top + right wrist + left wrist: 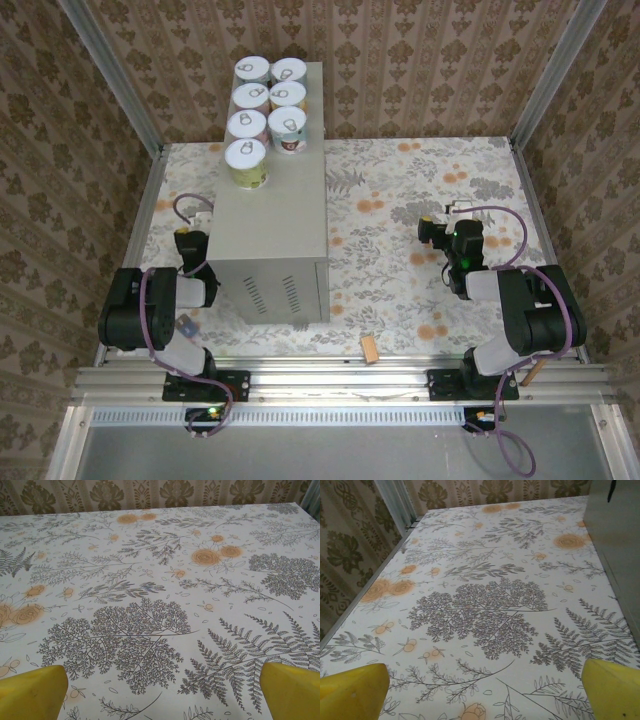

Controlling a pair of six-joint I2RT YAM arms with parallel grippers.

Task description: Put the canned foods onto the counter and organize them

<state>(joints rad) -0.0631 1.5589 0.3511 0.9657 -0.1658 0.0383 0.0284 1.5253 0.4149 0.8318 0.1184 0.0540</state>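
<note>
The tall grey counter, vent slots on its near side, stands on the left of the floral table. Seven cans with white pull-tab lids stand upright at the far end of its top, four left and three right. The left gripper and right gripper hold their yellow fingers wide apart, empty.

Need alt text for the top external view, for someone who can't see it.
Seven cans stand in two rows at the far end of the grey counter. The left gripper sits beside the counter, the right gripper out over the floral table, both open and empty.
</note>
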